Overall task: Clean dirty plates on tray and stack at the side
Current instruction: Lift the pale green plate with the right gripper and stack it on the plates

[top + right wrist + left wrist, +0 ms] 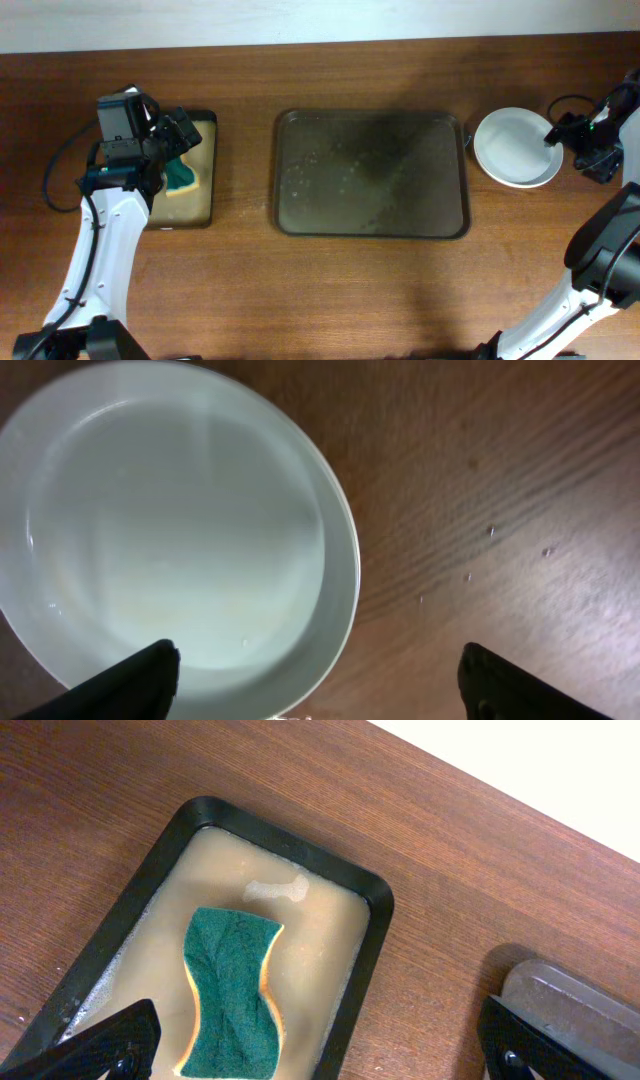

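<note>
The large dark tray (372, 173) lies at the table's middle with nothing on it but wet smears; its corner shows in the left wrist view (580, 1000). White plates (516, 147) sit stacked on the table right of the tray; the top one fills the right wrist view (175, 525). I cannot tell how many are in the stack. My right gripper (568, 132) is open and empty above the stack's right edge (318, 682). My left gripper (172, 140) is open and empty above the green sponge (232, 990).
A smaller black tray with tan soapy lining (205, 195) stands at the left and holds the green and yellow sponge (181, 176). In the left wrist view its rim (365, 970) runs beside bare wood. Cables trail from both arms.
</note>
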You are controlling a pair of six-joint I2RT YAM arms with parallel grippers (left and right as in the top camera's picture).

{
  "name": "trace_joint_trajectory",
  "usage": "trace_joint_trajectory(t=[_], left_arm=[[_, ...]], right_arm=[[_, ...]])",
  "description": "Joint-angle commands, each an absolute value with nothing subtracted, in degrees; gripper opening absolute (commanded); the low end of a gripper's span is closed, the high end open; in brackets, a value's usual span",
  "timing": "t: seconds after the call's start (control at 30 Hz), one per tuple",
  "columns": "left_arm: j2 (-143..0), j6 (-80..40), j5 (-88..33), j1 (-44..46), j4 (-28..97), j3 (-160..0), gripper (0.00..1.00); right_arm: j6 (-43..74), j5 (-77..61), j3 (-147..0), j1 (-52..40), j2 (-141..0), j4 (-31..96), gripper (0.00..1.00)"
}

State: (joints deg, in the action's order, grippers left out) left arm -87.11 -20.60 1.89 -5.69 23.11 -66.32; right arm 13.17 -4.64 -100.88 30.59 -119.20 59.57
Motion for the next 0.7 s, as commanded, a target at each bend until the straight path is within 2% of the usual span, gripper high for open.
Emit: trace_joint_trajectory(t=[0.0, 0.07, 0.27, 0.4, 0.47, 0.57, 0.67], left_arm=[[-87.2, -20.47, 1.65, -5.76, 23.07, -66.85, 0.99], [-87.2, -20.47, 1.67, -5.76, 23.07, -66.85, 0.99], [-87.2, -20.47, 1.65, -5.76, 23.07, -66.85, 0.99], [-87.2, -20.47, 1.65, -5.76, 23.07, -66.85, 0.99], [-87.2, -20.47, 1.65, -5.76, 23.07, -66.85, 0.99], [-87.2, -20.47, 1.67, -5.76, 23.07, -66.85, 0.99], [-87.2, -20.47, 1.65, -5.76, 23.07, -66.85, 0.99]], right_arm=[[12.51, -4.97, -101.06, 30.41, -115.2, 62.39, 0.95], [12.47, -4.97, -101.03, 30.17, -111.74, 66.63, 1.0], [12.21, -4.95, -96.23, 27.24, -101.06, 78.74, 0.98], [11.16, -5.54, -82.98, 24.25, -88.38, 76.25, 0.98], [11.18, -10.9, -75.29, 22.83, -78.52, 74.94, 0.98], [11.2, -18.06, -69.65, 21.85, -67.85, 77.36, 0.98], [11.18, -18.85, -67.48, 21.71, -56.82, 79.29, 0.98]])
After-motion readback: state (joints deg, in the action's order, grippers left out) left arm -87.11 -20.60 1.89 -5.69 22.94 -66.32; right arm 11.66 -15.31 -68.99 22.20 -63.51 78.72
